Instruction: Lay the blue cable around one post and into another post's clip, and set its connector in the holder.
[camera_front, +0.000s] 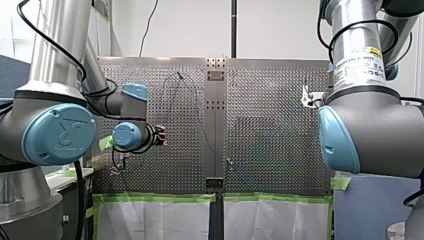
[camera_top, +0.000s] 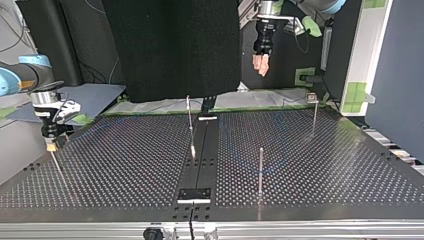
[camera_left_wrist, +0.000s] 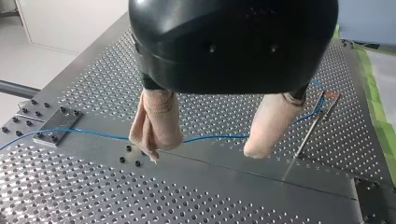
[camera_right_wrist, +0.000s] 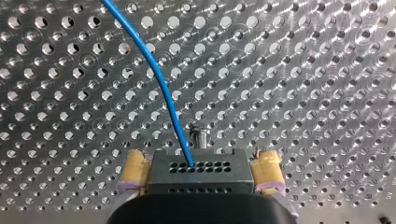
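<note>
- our right end effector (camera_right_wrist: 198, 173) is clenched on the connector (camera_right_wrist: 205, 163): in the right wrist view its yellow pads (camera_right_wrist: 133, 170) press on either side of the dark block.
- the blue cable (camera_right_wrist: 159, 79) leaves the middle of the connector's face and curves away ahead of that end effector, over the perforated worktop (camera_right_wrist: 303, 70).
- a short metal stub (camera_right_wrist: 201, 138) stands on the worktop just ahead of the connector. we cannot tell whether it belongs to the holder.
- in the top view this end effector sits low over the worktop at the left of the frame.
- our left end effector (camera_left_wrist: 205, 149) is released, with its beige pads (camera_left_wrist: 156, 123) spread and nothing between them. in the top view it hangs well above the worktop, upper right of centre.
- under the left end effector the cable lies along the worktop, then rises beside a thin post (camera_left_wrist: 308, 135) toward a small orange clip (camera_left_wrist: 329, 95) at its top. we cannot tell from here whether it is seated in the clip.
- we judge the routing to be largely laid and the step in hand to be the last one, setting the connector in the holder.
- the next move calls for our right end effector to keep its grip, line the connector up square over the holder and lower it gently. the cable needs enough slack that it does not pull off the post.
- we cannot pick out the holder itself in these views, so the alignment has to be checked on the way down.
</note>
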